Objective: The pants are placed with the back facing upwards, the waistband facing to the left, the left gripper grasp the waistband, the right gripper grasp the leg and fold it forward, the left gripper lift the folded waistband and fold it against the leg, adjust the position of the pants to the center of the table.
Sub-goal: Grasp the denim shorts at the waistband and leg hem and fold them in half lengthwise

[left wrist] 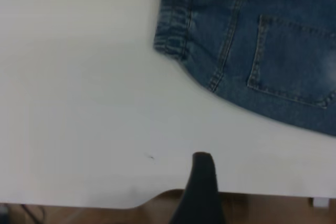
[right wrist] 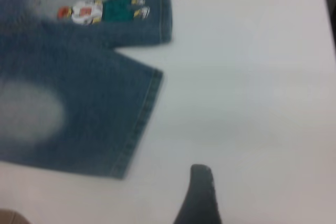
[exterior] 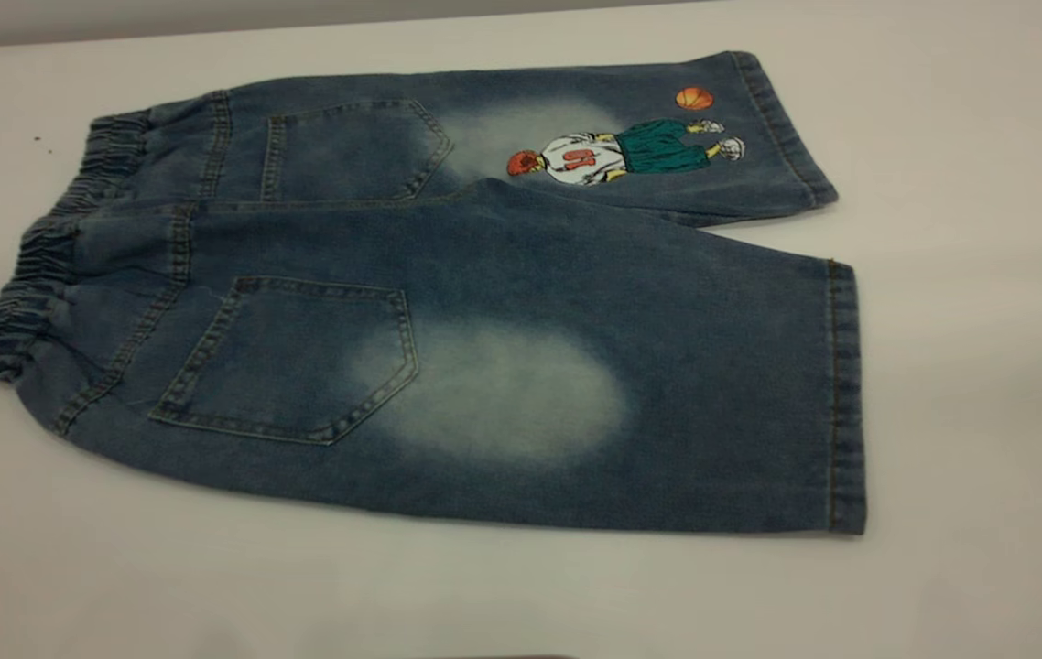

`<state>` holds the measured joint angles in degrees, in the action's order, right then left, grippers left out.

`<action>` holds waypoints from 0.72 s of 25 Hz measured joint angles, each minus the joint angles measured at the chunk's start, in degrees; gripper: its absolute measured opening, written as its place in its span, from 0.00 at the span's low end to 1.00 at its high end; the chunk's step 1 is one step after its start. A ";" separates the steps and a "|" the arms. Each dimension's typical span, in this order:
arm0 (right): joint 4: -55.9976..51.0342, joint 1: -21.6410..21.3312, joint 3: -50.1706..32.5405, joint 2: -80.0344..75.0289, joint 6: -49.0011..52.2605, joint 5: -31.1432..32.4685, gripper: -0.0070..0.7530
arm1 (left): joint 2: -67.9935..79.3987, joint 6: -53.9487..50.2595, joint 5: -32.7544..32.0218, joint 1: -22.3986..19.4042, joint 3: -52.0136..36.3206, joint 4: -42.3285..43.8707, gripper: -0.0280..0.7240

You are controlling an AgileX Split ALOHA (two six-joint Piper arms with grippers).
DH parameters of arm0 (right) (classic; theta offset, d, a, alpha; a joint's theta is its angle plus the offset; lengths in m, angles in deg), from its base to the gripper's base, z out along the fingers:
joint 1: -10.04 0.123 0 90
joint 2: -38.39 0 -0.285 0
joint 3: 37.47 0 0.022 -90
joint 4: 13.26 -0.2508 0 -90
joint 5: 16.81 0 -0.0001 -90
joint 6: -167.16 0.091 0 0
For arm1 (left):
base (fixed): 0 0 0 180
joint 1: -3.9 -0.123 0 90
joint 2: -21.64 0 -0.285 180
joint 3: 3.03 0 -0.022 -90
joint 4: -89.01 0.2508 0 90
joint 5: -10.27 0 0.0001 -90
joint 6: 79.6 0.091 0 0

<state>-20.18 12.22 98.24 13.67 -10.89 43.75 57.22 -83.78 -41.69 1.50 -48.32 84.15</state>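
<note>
The pants (exterior: 484, 302) lie flat on the table (exterior: 988, 366), back pockets up. The gathered waistband (exterior: 36, 265) points left. The plain leg (exterior: 503, 394) with its pale oval patch is nearer; the printed leg lies behind it. No arm shows in the exterior view. The left gripper (left wrist: 260, 182) hovers over bare table near the front edge, apart from the waistband (left wrist: 173, 19); one black finger (left wrist: 202, 182) shows, with nothing beside it. The right gripper (right wrist: 257, 192) is over bare table beyond the leg (right wrist: 79, 119); its one visible finger (right wrist: 199, 192) is clear of the hem. Both are closed and empty.
The table's front edge (left wrist: 105, 203) runs close under the left gripper, with brown floor beyond it. Bare tabletop surrounds the pants on all sides, widest at the right and the front.
</note>
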 joint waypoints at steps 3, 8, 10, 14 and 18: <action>-1.37 0.00 0.00 -7.03 -0.17 -2.27 0.69 | 11.95 -1.14 4.73 0.00 1.31 -0.06 0.79; -5.29 0.00 0.00 -15.01 -3.67 -7.54 0.73 | 30.61 -2.04 15.84 0.00 2.48 -0.05 0.79; -6.93 0.00 0.00 -16.67 -5.56 -9.13 0.76 | 36.79 -2.47 19.72 0.00 2.50 0.00 0.79; -8.61 0.00 0.00 -18.00 -7.31 -11.11 0.79 | 48.02 -2.74 26.57 0.00 2.90 0.05 0.79; -8.92 0.00 0.00 -18.00 -7.50 -11.60 0.79 | 56.79 -2.85 32.47 0.00 3.28 0.69 0.79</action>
<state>-29.10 12.22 98.24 -4.33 -18.39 32.15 114.01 -86.63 -9.22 1.50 -45.04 84.84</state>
